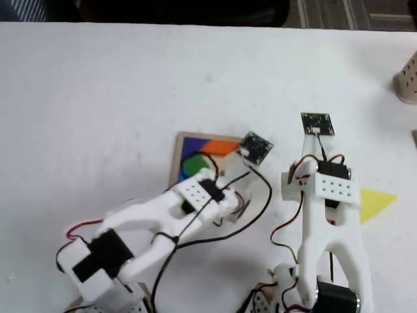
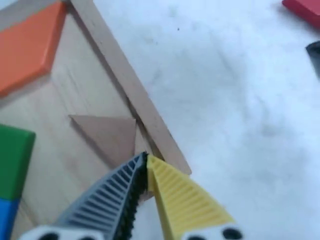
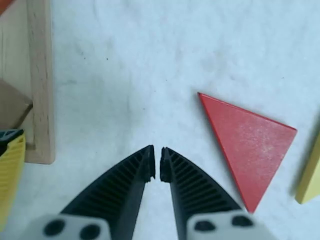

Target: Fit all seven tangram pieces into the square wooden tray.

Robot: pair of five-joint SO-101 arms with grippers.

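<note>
Brown triangle lies against tray rim.

Robotics lab bench, white table, arms trailing loose wires, bare circuit board

Left hand and right hand, both closed

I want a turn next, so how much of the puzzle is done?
Done: the orange piece, green piece, blue piece and brown triangle lie in the tray. In hand: nothing; the left claw is shut at the brown triangle's edge, the right claw shut over the table. Left: the red triangle and yellow triangle wait outside.
</note>
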